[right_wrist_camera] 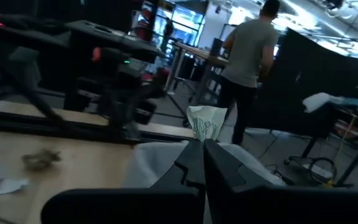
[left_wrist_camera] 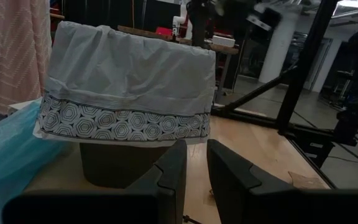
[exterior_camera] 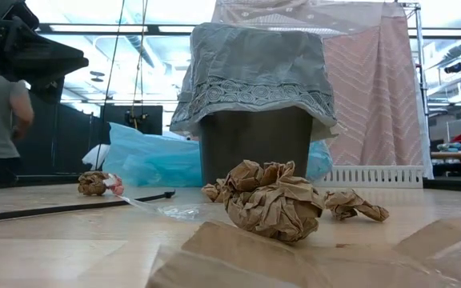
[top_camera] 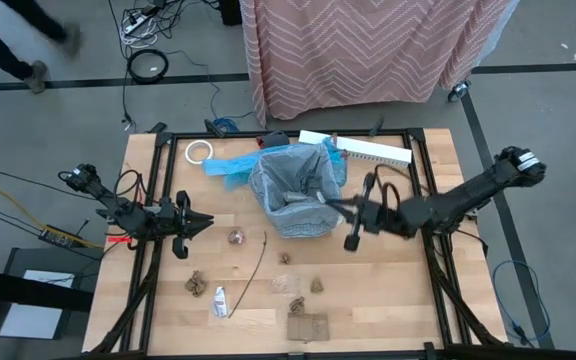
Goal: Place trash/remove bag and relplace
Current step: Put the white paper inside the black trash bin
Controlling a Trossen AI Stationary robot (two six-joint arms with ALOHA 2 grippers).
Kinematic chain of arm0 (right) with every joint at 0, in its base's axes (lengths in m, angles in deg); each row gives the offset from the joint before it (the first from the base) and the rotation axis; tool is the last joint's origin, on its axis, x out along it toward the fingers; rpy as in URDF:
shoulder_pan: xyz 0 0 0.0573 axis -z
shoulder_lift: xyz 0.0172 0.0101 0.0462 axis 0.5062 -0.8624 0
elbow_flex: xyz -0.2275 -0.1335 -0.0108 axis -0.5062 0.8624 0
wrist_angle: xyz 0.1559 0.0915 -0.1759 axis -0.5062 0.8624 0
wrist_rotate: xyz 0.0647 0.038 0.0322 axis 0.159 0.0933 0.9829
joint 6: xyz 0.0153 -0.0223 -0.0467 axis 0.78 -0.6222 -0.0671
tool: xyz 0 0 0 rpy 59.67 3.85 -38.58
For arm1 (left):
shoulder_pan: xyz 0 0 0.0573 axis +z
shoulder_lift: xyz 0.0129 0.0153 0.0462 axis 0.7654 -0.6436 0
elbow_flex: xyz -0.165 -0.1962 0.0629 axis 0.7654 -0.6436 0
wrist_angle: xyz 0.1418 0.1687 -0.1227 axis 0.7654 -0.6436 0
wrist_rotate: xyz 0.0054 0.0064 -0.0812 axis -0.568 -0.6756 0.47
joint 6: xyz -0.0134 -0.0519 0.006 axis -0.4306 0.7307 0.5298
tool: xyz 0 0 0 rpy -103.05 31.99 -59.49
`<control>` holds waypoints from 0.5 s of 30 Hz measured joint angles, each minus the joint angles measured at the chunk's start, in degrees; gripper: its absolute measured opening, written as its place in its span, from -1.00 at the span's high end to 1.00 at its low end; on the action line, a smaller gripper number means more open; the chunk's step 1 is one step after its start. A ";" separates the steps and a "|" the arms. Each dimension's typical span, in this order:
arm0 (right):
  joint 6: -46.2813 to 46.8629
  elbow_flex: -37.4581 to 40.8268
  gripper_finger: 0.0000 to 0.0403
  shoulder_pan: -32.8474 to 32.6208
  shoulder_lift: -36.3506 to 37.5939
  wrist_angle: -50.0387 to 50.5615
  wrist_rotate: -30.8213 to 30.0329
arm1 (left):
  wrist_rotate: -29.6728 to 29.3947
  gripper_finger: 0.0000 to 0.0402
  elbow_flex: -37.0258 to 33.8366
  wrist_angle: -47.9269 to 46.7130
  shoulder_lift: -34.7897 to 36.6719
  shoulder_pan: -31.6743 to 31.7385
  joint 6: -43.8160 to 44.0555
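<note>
While the right gripper (top_camera: 340,207) held a small white wrapper over the bin, the left gripper (top_camera: 206,222) hovered beside it, fingers slightly parted

Bag (exterior_camera: 254,68) thin wrinkly grey plastic; trash wads (exterior_camera: 272,200) crumpled brown paper; table (top_camera: 398,300) pale smooth wood.
</note>
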 joint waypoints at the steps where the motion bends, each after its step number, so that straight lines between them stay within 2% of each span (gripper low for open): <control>1: 0.41 0.00 1.00 1.62 0.63 0.76 1.40 | 0.00 0.64 -0.02 0.00 0.00 0.00 0.01; 7: 5.86 0.00 1.00 10.39 0.77 6.76 8.27 | -0.01 0.64 -0.02 0.01 0.00 0.00 0.01; 11: 9.48 0.04 0.99 14.17 -1.02 10.11 8.88 | -0.01 0.64 -0.02 0.02 0.00 -0.01 0.01; 15: 8.57 0.04 0.92 15.73 -2.22 10.83 9.56 | 0.00 0.64 0.00 0.02 0.00 -0.01 -0.01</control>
